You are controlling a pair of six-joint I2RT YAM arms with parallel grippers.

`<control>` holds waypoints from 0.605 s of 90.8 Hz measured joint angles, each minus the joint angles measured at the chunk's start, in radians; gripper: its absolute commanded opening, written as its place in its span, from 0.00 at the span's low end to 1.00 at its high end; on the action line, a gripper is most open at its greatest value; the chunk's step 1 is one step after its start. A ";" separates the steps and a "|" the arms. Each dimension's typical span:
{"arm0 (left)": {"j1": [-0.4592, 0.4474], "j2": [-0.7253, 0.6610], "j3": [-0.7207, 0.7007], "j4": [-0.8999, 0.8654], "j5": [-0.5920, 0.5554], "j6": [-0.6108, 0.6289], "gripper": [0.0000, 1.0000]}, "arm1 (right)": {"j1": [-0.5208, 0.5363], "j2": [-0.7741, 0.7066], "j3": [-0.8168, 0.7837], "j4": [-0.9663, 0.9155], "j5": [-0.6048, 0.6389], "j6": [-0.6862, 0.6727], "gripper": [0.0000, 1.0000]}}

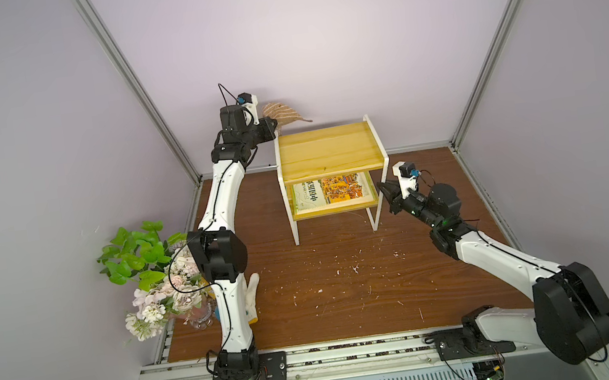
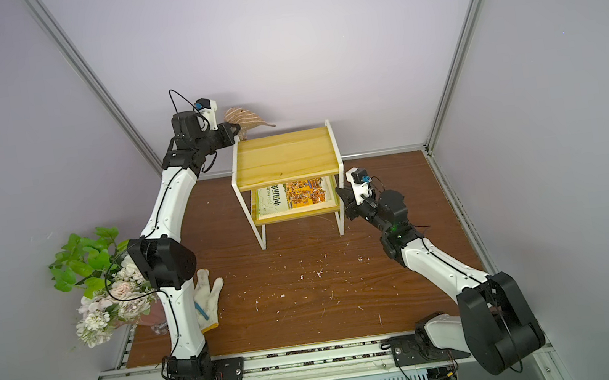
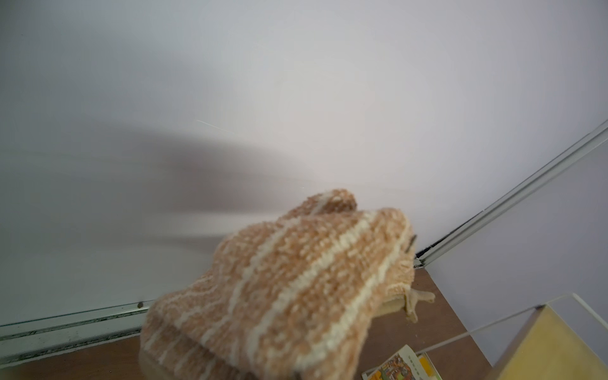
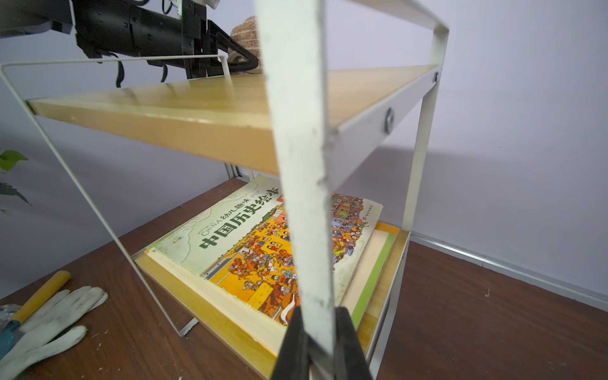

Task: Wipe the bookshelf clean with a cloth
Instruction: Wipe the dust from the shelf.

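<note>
In both top views my left gripper [image 1: 273,126] is clenched on the tan striped cloth [image 1: 284,112]. The cloth is bunched and held up near the back wall, just beyond the far left corner of the bookshelf [image 1: 329,147]. The bookshelf stands on the brown table [image 1: 349,297], with a picture book [image 1: 331,192] lying flat on its lower board. My right gripper [image 1: 386,189] sits at the bookshelf's near right leg. A white glove [image 2: 209,295] lies on the table by the left arm, next to a bunch of flowers [image 1: 153,294]. The left wrist view is mostly the pale wall behind the cloth, slightly blurred, with a corner of the bookshelf beside it; I cannot tell whether they touch. In the right wrist view the right gripper's black fingers [image 4: 348,342] press either side of the bookshelf's white upright, grasping it, and the left gripper holds the cloth above the top board's far corner
</note>
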 measured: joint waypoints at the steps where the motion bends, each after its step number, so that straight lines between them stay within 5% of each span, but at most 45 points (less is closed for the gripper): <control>1: 0.001 0.000 0.005 -0.007 0.005 0.000 0.00 | 0.000 0.000 0.001 -0.002 0.000 0.000 0.00; 15: 0.010 -0.081 0.005 -0.050 0.123 -0.003 0.00 | 0.003 0.000 0.010 -0.019 -0.010 -0.001 0.00; 33: 0.008 -0.259 -0.183 0.006 0.203 0.000 0.00 | 0.004 0.000 0.011 -0.024 -0.010 -0.002 0.00; 55: 0.000 -0.365 -0.393 0.016 0.103 0.029 0.00 | 0.006 0.000 0.011 -0.024 -0.004 -0.003 0.00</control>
